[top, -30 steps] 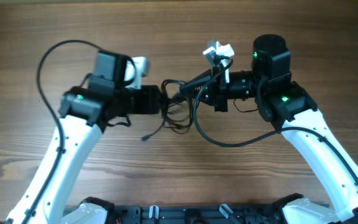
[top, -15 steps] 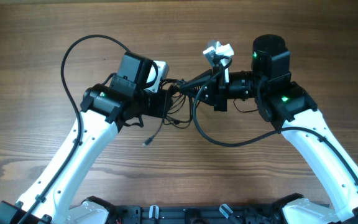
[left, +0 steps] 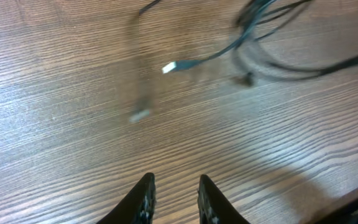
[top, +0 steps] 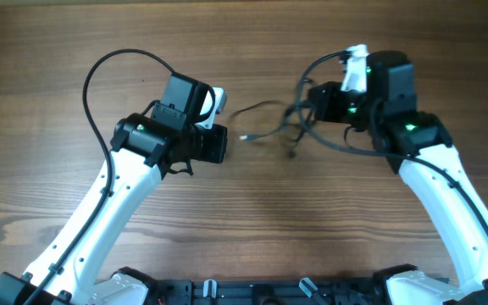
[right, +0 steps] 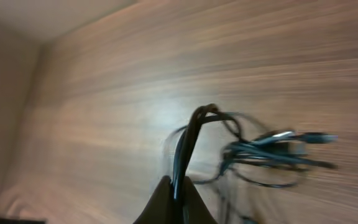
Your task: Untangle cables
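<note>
Pinching a strand of the thin dark green-black wire cables (right: pixel 253 151), the right hand (right: pixel 178 186) is closed on them, and the blurred tangle trails left over the brown wooden surface (top: pixel 329 220). The left hand (left: pixel 174 194), fingers slightly parted and empty, sits left of a loose silver plug end (left: pixel 168 67).

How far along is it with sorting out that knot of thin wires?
Done: not much yet, though one plug end trails out loose over the table. In hand: the right hand is pinched shut on a strand of the cables, while the left hand is open and empty. Left: the loops beside the right hand are bunched and crossing, so most of the separating remains.
</note>
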Robot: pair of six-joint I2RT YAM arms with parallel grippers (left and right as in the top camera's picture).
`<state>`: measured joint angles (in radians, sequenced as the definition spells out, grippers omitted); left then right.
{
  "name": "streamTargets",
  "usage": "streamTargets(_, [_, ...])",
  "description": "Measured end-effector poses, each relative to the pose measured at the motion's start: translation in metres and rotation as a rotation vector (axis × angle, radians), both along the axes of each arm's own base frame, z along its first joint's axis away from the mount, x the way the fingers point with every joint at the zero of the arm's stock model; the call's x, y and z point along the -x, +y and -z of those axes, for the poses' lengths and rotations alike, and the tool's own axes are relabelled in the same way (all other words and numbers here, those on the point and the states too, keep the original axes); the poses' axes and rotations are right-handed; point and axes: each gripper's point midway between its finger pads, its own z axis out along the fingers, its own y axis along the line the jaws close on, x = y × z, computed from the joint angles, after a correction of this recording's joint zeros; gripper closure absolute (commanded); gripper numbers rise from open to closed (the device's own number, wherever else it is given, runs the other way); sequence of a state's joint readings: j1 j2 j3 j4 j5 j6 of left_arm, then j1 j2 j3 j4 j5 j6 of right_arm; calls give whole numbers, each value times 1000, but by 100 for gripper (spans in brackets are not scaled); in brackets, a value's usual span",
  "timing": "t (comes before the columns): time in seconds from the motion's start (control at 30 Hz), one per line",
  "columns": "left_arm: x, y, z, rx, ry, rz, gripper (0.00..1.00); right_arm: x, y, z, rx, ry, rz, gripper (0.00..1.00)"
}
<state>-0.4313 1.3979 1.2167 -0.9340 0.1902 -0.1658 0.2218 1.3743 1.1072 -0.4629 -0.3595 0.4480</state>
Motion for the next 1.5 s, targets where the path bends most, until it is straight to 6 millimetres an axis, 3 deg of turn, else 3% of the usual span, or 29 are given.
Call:
streamTargets(0.07, [-4, -2, -2, 8, -17, -1, 65, -1, 0, -3, -11, -11, -16, 96])
streamTargets(0.13, [-6, -3, -3, 12, -27, 0, 42, 3, 22, -21, -74, -93, -162, 96])
streamTargets(0.17, [-7, -3, -4, 12, -34, 2, 39, 5, 28, -26, -94, -115, -210, 96])
streamTargets(0.33, [-10, -4, -5, 16, -44, -1, 36, 30, 64, -65, -240, -269, -505, 96])
streamTargets(0.47, [-13, -5, -7, 24, -60, -1, 36, 47, 75, -81, -322, -305, -630, 96])
streamTargets(0.53, [-14, -6, -8, 27, -66, -1, 37, 53, 77, -84, -349, -303, -666, 96])
streamTargets(0.67, [-19, -8, -11, 39, -90, -4, 55, 63, 81, -91, -392, -310, -720, 96])
streamTargets(0.77, [-26, -11, -16, 52, -120, -2, 57, 70, 83, -96, -428, -302, -758, 96])
streamTargets(1.0, [-23, -14, -16, 69, -111, 9, 57, 74, 84, -101, -455, -306, -782, 96])
streamTargets(1.2, [-19, -18, -16, 87, -96, 25, 51, 74, 84, -102, -457, -305, -785, 96])
streamTargets(1.37, [-11, -30, -15, 94, -84, 65, 51, 74, 84, -102, -458, -303, -784, 96])
streamTargets(1.4, [-9, -34, -15, 95, -85, 77, 56, 74, 84, -102, -458, -303, -784, 96])
streamTargets(1.47, [-8, -39, -16, 102, -90, 93, 78, 74, 84, -101, -458, -302, -783, 96])
streamTargets(1.5, [-8, -41, -16, 106, -92, 95, 82, 74, 84, -101, -458, -302, -783, 96])
